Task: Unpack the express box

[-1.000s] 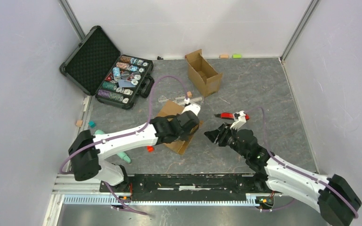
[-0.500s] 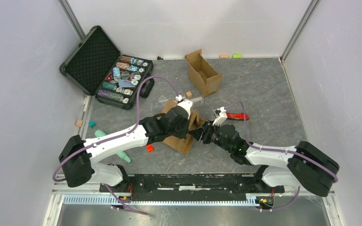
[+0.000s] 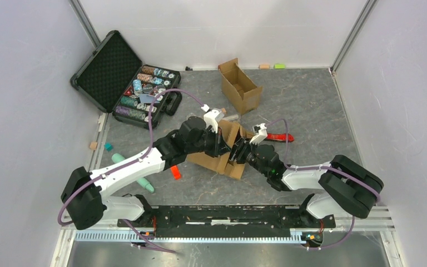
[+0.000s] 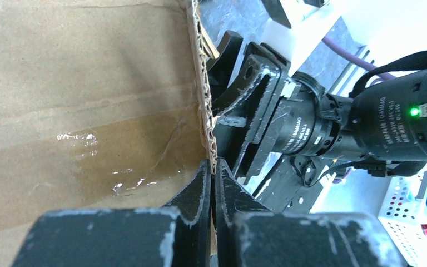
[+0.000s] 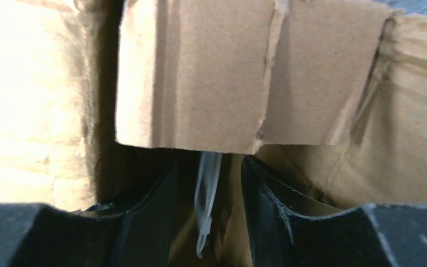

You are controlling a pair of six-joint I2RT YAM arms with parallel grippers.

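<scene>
The express box (image 3: pixel 214 162), brown cardboard, lies mid-table between my two arms with a flap raised. My left gripper (image 3: pixel 222 146) is shut on that flap's corrugated edge (image 4: pixel 207 133), its fingertips (image 4: pixel 204 177) pressed together on it. The flap's inner face (image 4: pixel 89 83) with clear tape fills the left half of the left wrist view. My right gripper (image 3: pixel 237 151) is pushed against the box from the right, also seen in the left wrist view (image 4: pixel 250 105). Its jaws (image 5: pixel 208 167) stand open, just under a cardboard flap (image 5: pixel 200 72). A strip of clear tape (image 5: pixel 207 194) hangs between the fingers.
A second open cardboard box (image 3: pixel 240 86) stands at the back. A black case (image 3: pixel 139 92) of chips lies open at the back left. A red-handled tool (image 3: pixel 278 137) lies right of the box. A small orange piece (image 3: pixel 175 174) and a teal object (image 3: pixel 144 183) lie front left.
The right gripper has travelled left from near the red tool into the box. The left gripper has moved back and right, raising the flap, and the box has shifted right.
</scene>
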